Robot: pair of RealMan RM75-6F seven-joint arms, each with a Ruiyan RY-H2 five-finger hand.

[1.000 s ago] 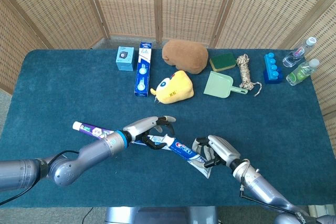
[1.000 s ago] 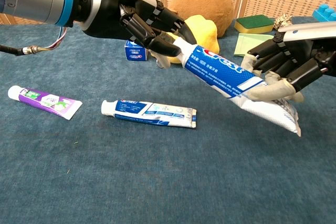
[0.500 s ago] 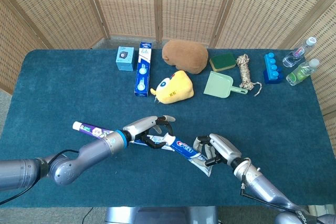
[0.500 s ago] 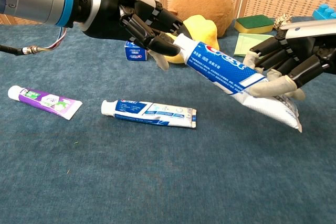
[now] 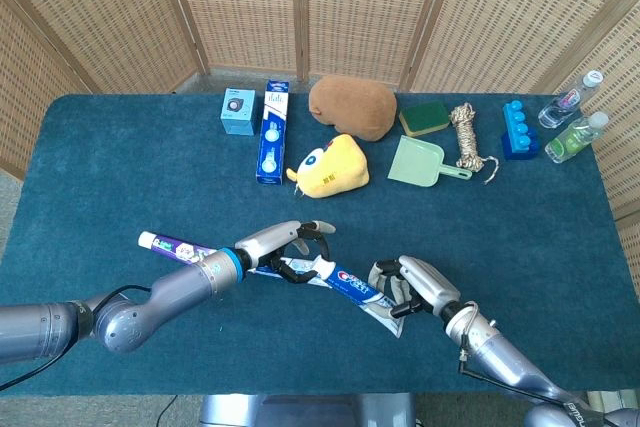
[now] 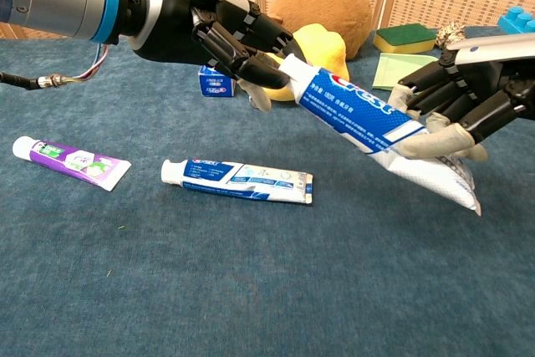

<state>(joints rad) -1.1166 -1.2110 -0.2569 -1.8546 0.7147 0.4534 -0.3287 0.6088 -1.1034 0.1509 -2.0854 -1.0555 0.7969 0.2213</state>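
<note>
A blue and white Crest toothpaste tube (image 6: 359, 114) hangs slanted above the table, held at both ends. My left hand (image 6: 213, 27) grips its cap end from the left with fingers curled round it. My right hand (image 6: 468, 98) holds the flat crimped tail, thumb under it. In the head view the same tube (image 5: 350, 284) spans between the left hand (image 5: 285, 245) and the right hand (image 5: 415, 282). A second blue and white tube (image 6: 238, 180) lies on the cloth under the left hand. Further left lies a purple tube (image 6: 71, 159).
Along the far edge of the blue table (image 5: 120, 167) stand a small blue box (image 5: 238, 111), a toothpaste carton (image 5: 271, 131), a brown plush (image 5: 352, 106), a yellow plush (image 5: 332, 166), a green dustpan (image 5: 420, 161), a sponge (image 5: 424, 117), rope (image 5: 466, 135), blue blocks (image 5: 519, 128) and two bottles (image 5: 575, 117).
The Crest tube has shifted only slightly in tilt between the two hands. Both hands keep their hold; the tubes on the cloth have not moved.
</note>
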